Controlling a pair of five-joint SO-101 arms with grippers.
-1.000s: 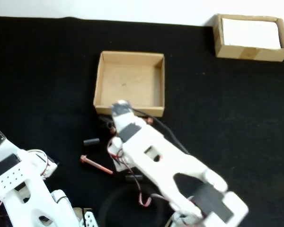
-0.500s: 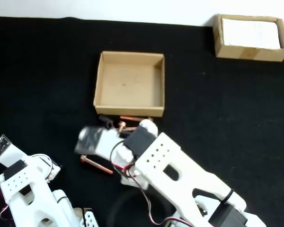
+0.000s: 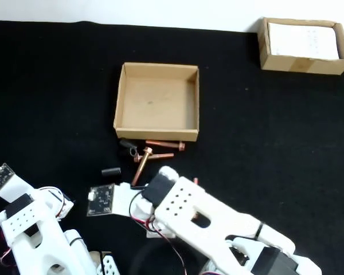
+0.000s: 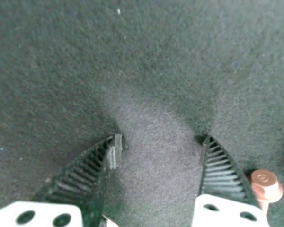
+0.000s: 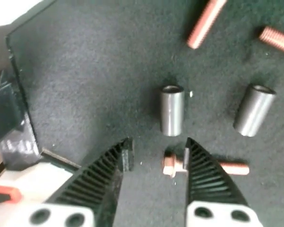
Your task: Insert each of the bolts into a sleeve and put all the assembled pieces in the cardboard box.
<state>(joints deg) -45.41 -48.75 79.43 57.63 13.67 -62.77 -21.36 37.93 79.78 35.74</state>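
High view looks down on a black cloth table (image 3: pixel 275 149). An open brown cardboard box (image 3: pixel 156 133) sits in the middle of it. Just in front of that box lie three copper metal bolts (image 3: pixel 165 145), close together, and two short black tube sleeves (image 3: pixel 110 171). They are all on the cloth, outside the box. A smaller brown cardboard box (image 3: pixel 301 64) with something white inside sits far off in a corner. The white right arm (image 3: pixel 200 217) lies low over the cloth near the sleeves. The white left arm (image 3: pixel 23 223) is at the near edge, well apart from the open box.

In the right wrist view, the right gripper (image 5: pixel 158 146) has its fingers apart and holds nothing. One more copper bolt (image 5: pixel 234 168) lies flat on the cloth. Its head is in the gap, right by one finger, and its long part goes behind that finger. I cannot tell if the finger touches it. The two sleeves lie side by side just past the fingertips.

In the left wrist view, the left gripper (image 4: pixel 162 142) has its fingers wide apart, with just cloth between them. A copper bolt head (image 4: pixel 264 184) sits beside the outside of one finger.
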